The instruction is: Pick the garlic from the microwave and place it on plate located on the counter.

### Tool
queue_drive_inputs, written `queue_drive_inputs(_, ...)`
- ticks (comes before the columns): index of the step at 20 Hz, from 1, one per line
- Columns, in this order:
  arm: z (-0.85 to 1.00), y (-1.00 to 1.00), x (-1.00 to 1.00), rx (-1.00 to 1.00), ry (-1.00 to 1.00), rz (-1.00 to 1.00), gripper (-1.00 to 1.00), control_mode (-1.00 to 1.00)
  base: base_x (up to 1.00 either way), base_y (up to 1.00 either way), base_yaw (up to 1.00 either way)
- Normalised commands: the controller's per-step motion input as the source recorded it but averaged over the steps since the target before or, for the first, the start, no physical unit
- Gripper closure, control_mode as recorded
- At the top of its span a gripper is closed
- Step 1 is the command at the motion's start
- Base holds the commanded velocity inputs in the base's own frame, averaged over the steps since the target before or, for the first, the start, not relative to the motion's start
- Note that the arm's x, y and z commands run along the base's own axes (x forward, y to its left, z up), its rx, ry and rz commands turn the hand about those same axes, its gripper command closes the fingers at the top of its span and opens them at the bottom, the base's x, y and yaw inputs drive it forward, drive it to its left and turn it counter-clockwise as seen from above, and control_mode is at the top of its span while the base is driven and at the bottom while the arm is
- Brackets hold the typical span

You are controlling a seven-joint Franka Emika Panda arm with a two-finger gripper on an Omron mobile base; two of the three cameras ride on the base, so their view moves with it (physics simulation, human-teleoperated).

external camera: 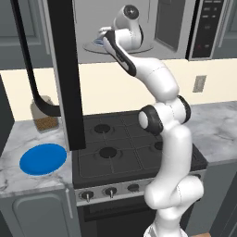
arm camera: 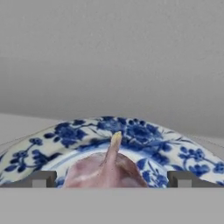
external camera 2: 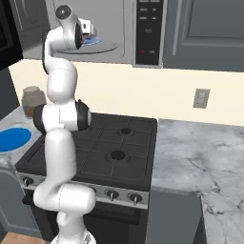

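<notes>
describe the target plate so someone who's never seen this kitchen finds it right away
Start at the black stovetop and go to the marbled counter beside it, on the side under the open microwave door. The plate lies flat there, in front of a jar by the wall. It is plain solid bright blue, unlike the blue-and-white patterned plate in the microwave under the garlic.

**What my arm looks like**

My arm (external camera: 169,139) is built of glossy white, rounded shells, thick and tube-like, swelling into a bulbous elbow and a fat rounded base segment. Dark, near-black rings mark the joints, and a black band runs along the slim forearm link. The wrist ends in a round white housing with a dark circular cap. In the hand view, my gripper (arm camera: 112,179) shows two small fingertips (arm camera: 38,179), blocky and dark grey, with paler grey faces.
</notes>
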Motion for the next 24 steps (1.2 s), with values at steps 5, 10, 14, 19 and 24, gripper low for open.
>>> queue_drive_inputs(5,0.00,0.00,0.00,0.00,0.00,0.00,-1.00,-1.00,0.00,0.00,0.00)
queue_drive_inputs(10,0.00,0.00,0.00,0.00,0.00,0.00,1.00,-1.00,0.00,0.00,0.00)
queue_drive_inputs(14,0.00,0.00,0.00,0.00,0.00,0.00,1.00,-1.00,0.00,0.00,0.00)
queue_drive_inputs(19,0.00,0.00,0.00,0.00,0.00,0.00,1.00,-1.00,0.00,0.00,0.00)
queue_drive_inputs(24,-0.12,-0.05,-0.17,0.03,-0.17,0.00,1.00,-1.00,0.00,0.00,0.00)
